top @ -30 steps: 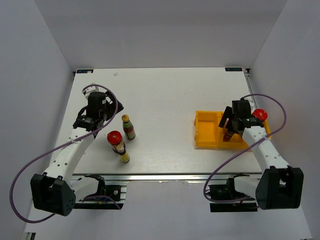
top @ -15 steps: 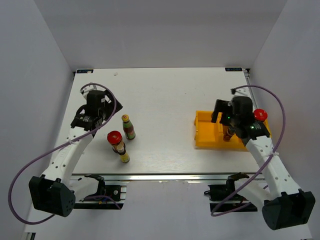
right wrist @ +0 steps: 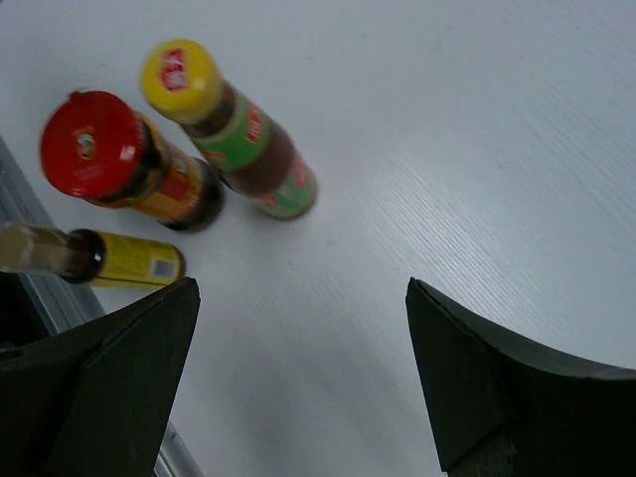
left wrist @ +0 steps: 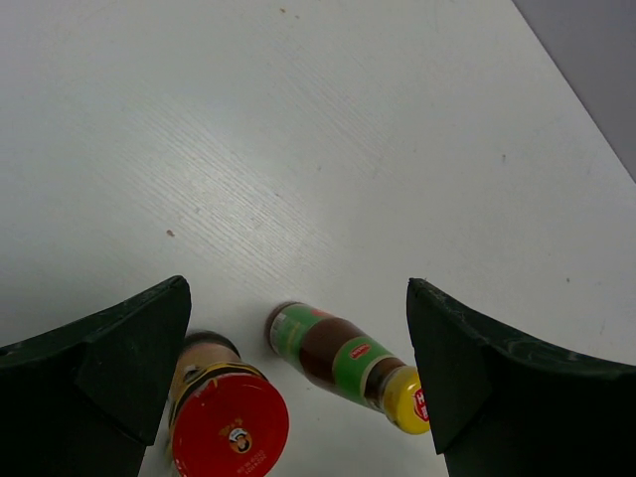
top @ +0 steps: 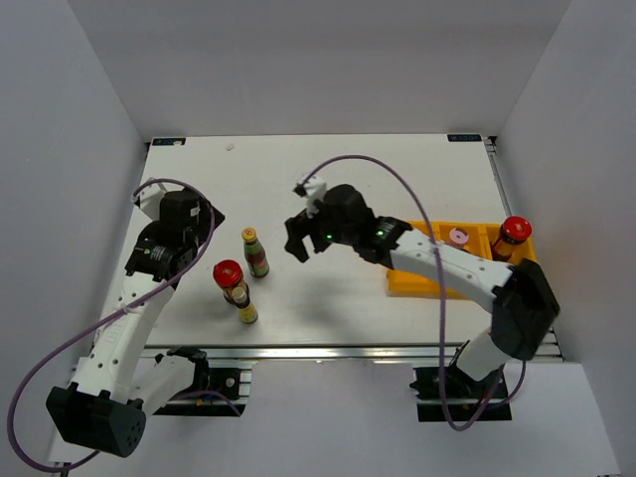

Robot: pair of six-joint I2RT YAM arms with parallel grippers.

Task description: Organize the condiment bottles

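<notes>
On the left part of the white wooden table [top: 348, 179] three bottles stand upright close together but apart: a slim brown bottle with a green label and yellow cap [top: 255, 251] farthest back, a stout dark jar with a red cap [top: 232, 281] just nearer and to its left, and a slim bottle with a yellow label [top: 245, 310] nearest the edge. In the right wrist view that last bottle's cap is blurred and cut off by the frame. The right gripper [top: 296, 246] reaches across from the right side and hangs just right of the green-labelled bottle, its two dark fingers [right wrist: 109, 378] spread wide with nothing between them. The left gripper [left wrist: 296, 298] hovers to the left of the group, likewise spread and empty; its fingers are hidden under the wrist from above. At the right, the yellow plastic compartment tray [top: 409, 282] is largely covered by the right arm. A second red-capped jar [top: 512, 235] stands at its right end, and of the pink-capped bottle [top: 458, 237] only the cap shows
</notes>
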